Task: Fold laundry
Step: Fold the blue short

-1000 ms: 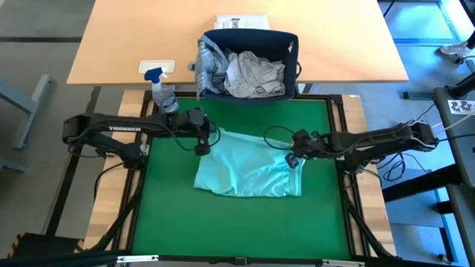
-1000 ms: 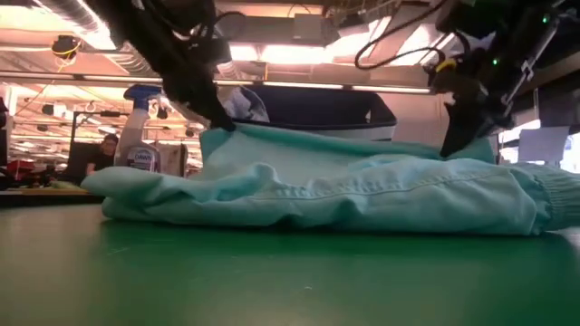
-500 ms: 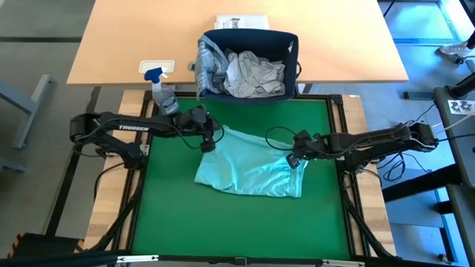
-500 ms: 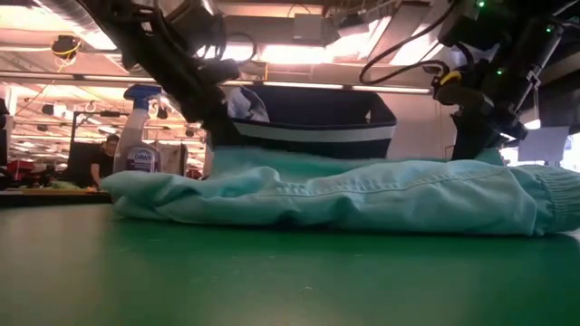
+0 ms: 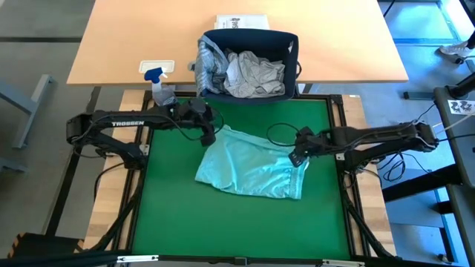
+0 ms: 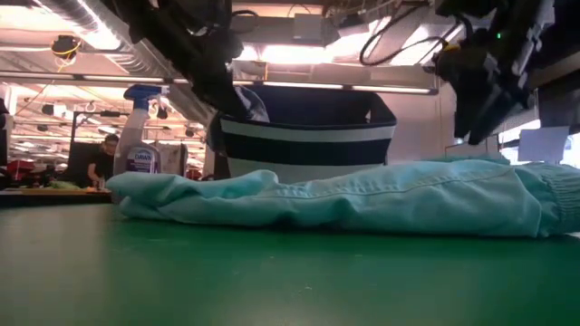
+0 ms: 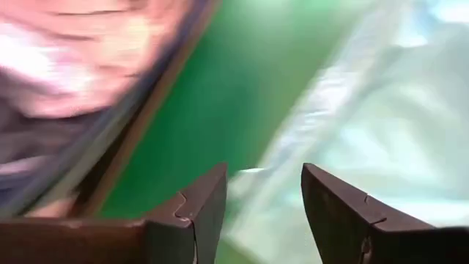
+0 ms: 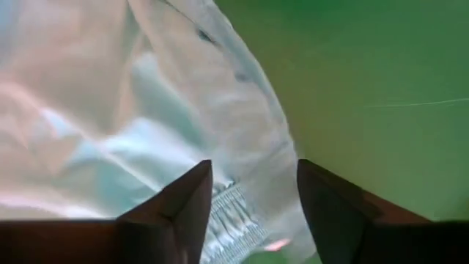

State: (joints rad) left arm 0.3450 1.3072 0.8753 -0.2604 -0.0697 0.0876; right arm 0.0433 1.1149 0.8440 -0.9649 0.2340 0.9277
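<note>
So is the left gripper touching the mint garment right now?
Apart: the low view shows the left gripper lifted clear above the mint garment.

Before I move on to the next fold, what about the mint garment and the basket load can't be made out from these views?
- Mint garment: underside and inner layers hidden by its own top layer, high view; far edge hidden by its bulk, low view.
- Basket contents: lower pieces buried under the grey and white clothes, high view.
- Left wrist view: basket side smeared by motion blur.
</note>
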